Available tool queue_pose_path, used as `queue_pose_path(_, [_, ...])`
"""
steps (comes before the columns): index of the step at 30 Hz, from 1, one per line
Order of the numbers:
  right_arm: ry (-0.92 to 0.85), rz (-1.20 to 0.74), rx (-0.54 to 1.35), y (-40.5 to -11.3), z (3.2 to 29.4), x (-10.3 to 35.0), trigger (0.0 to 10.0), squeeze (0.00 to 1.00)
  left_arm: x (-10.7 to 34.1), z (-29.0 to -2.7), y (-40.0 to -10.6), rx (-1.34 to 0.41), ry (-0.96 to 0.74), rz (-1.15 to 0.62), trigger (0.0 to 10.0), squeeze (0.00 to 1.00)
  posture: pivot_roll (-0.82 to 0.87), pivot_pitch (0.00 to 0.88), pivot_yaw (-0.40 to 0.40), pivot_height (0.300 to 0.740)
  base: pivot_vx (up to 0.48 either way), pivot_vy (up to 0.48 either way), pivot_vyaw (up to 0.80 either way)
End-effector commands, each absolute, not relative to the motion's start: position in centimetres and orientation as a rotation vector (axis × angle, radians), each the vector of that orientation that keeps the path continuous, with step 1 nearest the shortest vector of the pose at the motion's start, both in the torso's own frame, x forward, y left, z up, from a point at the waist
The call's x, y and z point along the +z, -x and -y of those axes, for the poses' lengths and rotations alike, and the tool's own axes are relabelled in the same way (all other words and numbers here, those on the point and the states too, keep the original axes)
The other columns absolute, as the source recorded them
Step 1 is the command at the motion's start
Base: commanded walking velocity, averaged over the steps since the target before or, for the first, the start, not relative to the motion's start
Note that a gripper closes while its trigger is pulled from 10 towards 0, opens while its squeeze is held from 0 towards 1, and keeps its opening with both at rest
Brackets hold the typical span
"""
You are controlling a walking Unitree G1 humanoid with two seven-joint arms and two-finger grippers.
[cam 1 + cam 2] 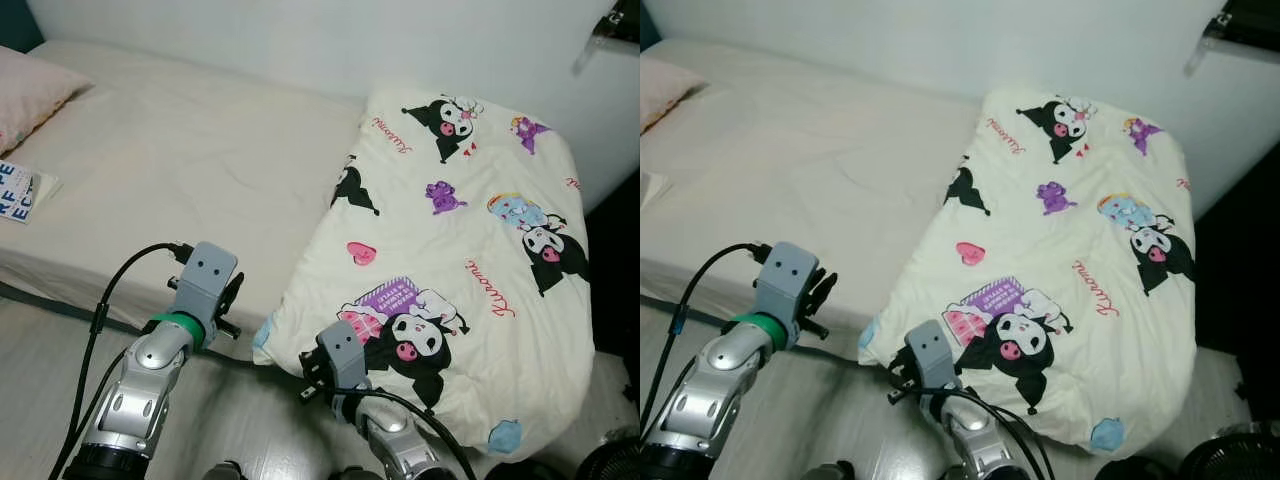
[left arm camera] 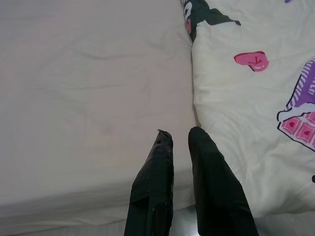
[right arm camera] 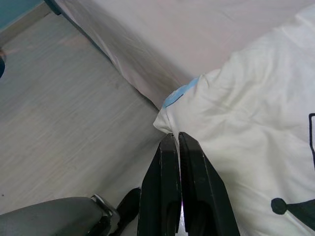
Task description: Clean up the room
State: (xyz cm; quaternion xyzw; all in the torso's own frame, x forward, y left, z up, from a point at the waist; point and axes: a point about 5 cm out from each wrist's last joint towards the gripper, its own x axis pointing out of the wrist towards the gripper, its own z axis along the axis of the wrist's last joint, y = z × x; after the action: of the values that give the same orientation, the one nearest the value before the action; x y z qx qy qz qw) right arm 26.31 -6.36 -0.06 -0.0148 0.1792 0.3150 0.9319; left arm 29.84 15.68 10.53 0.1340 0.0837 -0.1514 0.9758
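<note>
A cream duvet point(image 1: 460, 240) printed with cartoon characters covers the right half of the bed point(image 1: 190, 160) and hangs over its front edge. My right gripper point(image 3: 175, 135) is at the duvet's lower left corner point(image 3: 206, 98), its fingers pressed together on the fabric edge; in the left eye view the right gripper point(image 1: 310, 385) sits just right of that corner. My left gripper point(image 2: 179, 132) hovers at the bed's front edge beside the duvet's left border, slightly open with nothing between its fingers. From the head, the left gripper point(image 1: 232, 298) is in front of the bare white sheet.
A pink pillow point(image 1: 25, 90) and a book point(image 1: 20, 192) lie at the bed's left end. Pale wood floor point(image 3: 59, 113) runs along the bed front. A black fan point(image 1: 612, 460) stands at the lower right, beside a dark gap past the bed.
</note>
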Motion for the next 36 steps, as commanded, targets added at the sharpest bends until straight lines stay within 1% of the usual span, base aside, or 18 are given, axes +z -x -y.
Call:
queue_pose_path(1, [0.015, -0.394, 0.628, -25.9, 6.7, -0.6, 10.0, 0.00, 10.6, -15.5, -29.8, -0.312, -0.262, -0.174, 10.0, 0.00, 0.05, 0.108, 0.001, 0.740, 0.000, 0.000, 0.00])
queue_pose_path(8, [0.025, -0.396, 0.633, -26.0, 6.9, -0.5, 10.0, 0.00, 10.7, -15.4, -29.8, -0.300, -0.262, -0.171, 10.0, 0.00, 0.03, 0.117, -0.009, 0.740, 0.000, 0.000, 0.00])
queue_pose_path(16, [0.037, -0.385, 0.600, -26.1, 7.2, -0.4, 10.0, 0.00, 10.6, -15.4, -30.0, -0.291, -0.265, -0.176, 10.0, 0.00, -0.01, 0.115, 0.015, 0.740, 0.000, 0.000, 0.00])
queue_pose_path(31, [0.042, -0.386, 0.583, -26.2, 7.7, -0.4, 10.0, 0.00, 10.4, -15.1, -30.1, -0.294, -0.264, -0.187, 10.0, 0.00, -0.01, 0.114, 0.013, 0.740, 0.000, 0.000, 0.00])
queue_pose_path(36, [0.044, -0.396, 0.582, -25.7, 7.8, -0.7, 10.0, 0.00, 10.0, -15.0, -29.8, -0.295, -0.245, -0.204, 10.0, 0.00, -0.03, 0.119, 0.021, 0.740, 0.000, 0.000, 0.00])
